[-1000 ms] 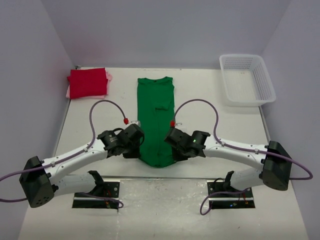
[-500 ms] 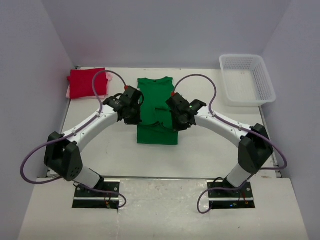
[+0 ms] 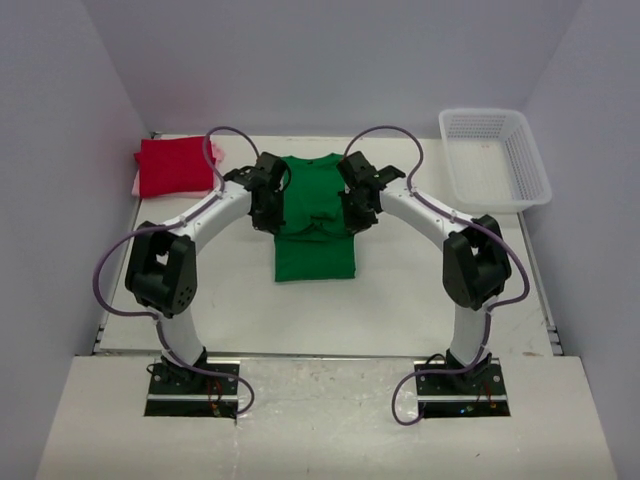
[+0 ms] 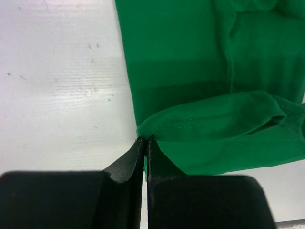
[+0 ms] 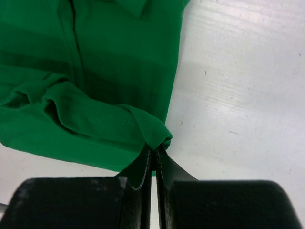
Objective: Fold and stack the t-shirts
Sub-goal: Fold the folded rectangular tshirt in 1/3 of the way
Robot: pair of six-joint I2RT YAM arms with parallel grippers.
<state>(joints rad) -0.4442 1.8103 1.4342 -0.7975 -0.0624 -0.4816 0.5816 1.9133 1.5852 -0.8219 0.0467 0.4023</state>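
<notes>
A bright green t-shirt (image 3: 314, 255) lies in the middle of the table, its near hem doubled over toward the collar. My left gripper (image 3: 273, 222) is shut on the hem's left corner (image 4: 145, 132), lifted above the lower layer. At the right corner (image 5: 159, 137) my right gripper (image 3: 356, 222) is shut on the hem. The green cloth (image 4: 200, 57) below both grippers lies flat. A folded red t-shirt (image 3: 174, 165) rests at the far left on a pale pink one (image 3: 218, 152), of which only the edges show.
A white mesh basket (image 3: 494, 158) stands at the far right corner. Grey walls close in the table on three sides. The arm bases (image 3: 190, 380) sit at the near edge. Bare white tabletop (image 4: 57, 86) flanks the green shirt on both sides.
Both grippers have carried the green shirt's near hem away from the bases toward the collar, folding the shirt over itself. The shirt now looks about two thirds as long.
</notes>
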